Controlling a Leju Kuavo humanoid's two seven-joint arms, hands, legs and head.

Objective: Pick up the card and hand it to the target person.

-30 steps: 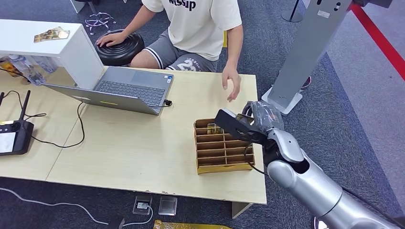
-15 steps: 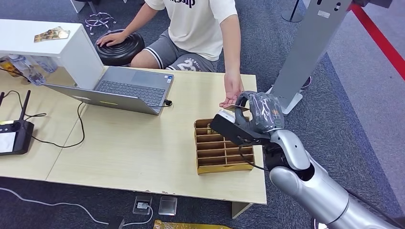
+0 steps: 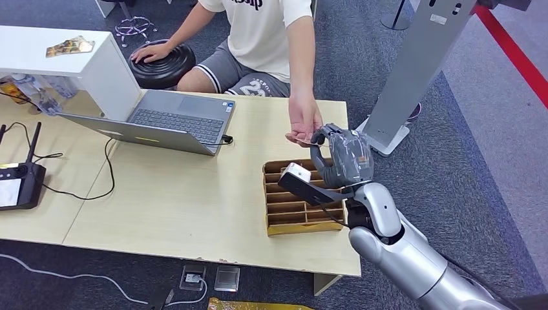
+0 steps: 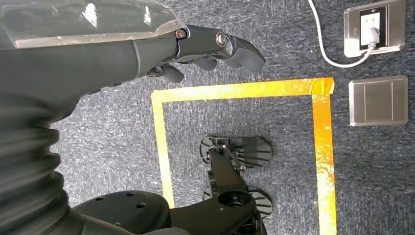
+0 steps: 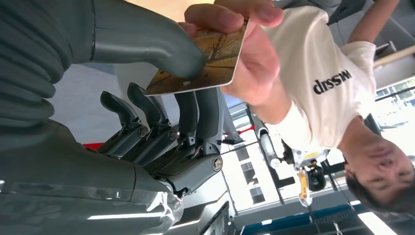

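My right hand (image 3: 341,158) is raised above the wooden divider box (image 3: 278,223), right by the seated person's outstretched hand (image 3: 304,123). In the right wrist view the card (image 5: 205,61), printed with a brownish picture, is pinched between my thumb (image 5: 147,41) and fingers. The person's fingers (image 5: 244,41) grip its far end at the same time. In the head view the card (image 3: 299,138) shows as a thin edge between the two hands. My left hand (image 4: 147,54) hangs over the floor, fingers loosely extended and holding nothing.
An open laptop (image 3: 168,123), a white box (image 3: 97,64) and a black controller (image 3: 16,184) sit on the left part of the table (image 3: 181,200). A grey stand (image 3: 413,71) rises at the table's right end. A black stool (image 3: 161,64) is beside the person.
My right hand rose from above the divider box toward the person. The person's hand turned palm up, moved in and took hold of the card's end.
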